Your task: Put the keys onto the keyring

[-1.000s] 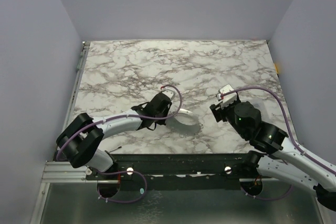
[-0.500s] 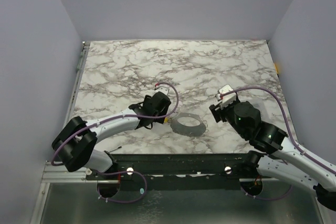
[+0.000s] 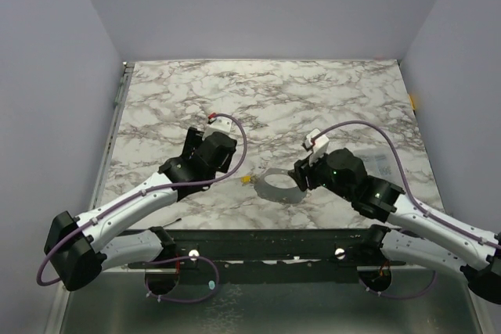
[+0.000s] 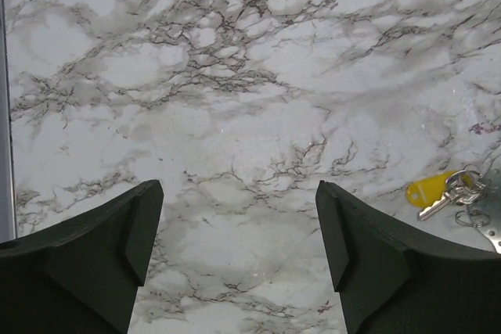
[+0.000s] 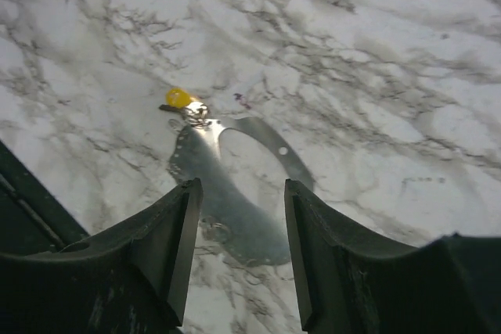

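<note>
Keys [image 4: 429, 191] are laid just left of the keyring [image 5: 200, 170], between left claw [image 4: 239, 189] and right claw [image 5: 240, 187], both open, empty.

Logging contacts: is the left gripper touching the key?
Apart. Left wrist view: the key lies outside the open left gripper, with a clear gap between them.
</note>
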{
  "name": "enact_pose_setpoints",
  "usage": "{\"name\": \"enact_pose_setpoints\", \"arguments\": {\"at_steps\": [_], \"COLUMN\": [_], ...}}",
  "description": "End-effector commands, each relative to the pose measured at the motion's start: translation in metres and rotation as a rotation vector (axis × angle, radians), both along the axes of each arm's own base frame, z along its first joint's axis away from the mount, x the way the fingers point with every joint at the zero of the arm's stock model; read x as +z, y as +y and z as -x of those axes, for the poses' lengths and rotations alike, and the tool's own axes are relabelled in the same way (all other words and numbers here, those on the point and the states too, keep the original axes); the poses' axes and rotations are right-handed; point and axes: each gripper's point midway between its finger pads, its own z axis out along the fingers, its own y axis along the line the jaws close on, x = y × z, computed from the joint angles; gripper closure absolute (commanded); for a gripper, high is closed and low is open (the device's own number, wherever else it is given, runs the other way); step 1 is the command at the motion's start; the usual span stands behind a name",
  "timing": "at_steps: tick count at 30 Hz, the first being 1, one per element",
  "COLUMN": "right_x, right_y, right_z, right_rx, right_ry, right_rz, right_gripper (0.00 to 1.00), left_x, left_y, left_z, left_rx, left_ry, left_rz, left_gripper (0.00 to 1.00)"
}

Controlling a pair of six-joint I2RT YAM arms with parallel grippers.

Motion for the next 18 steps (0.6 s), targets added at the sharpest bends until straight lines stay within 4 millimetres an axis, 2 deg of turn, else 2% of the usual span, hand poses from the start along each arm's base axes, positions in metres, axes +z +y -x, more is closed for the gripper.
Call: {"name": "enact_pose_setpoints", "arguments": {"at_steps": [1, 5, 13, 18], "right_x": [-0.015, -0.038, -0.084, -0.096], "right_y": [0.049, 0.069, 0.076, 0.091], "right_z": [0.017, 0.019, 0.004, 0.012], "right_rx": [0.084, 0.085, -0.023, 0.010], "right_ry": [0.214, 0.333, 0.446, 0.473], "right_rz": [-0.201, -0.203, -0.016, 0.023], "right_gripper": [0.47, 0.49, 0.50, 0.51], "left_x": [-0.008, -0.005, 0.003, 0.009], "left_y": [0.009, 0.008, 0.007, 0.007], "left_z": [0.002, 0.002, 0.003, 0.004], "left_rx": [-0.003, -0.009, -0.031, -0.042], "left_ry": [-0.002, -0.017, -0.052, -0.067], "left_rz": [-0.052, -0.028, 0.027, 0.056], "left_gripper": [0.15, 0.15, 0.18, 0.18]}}
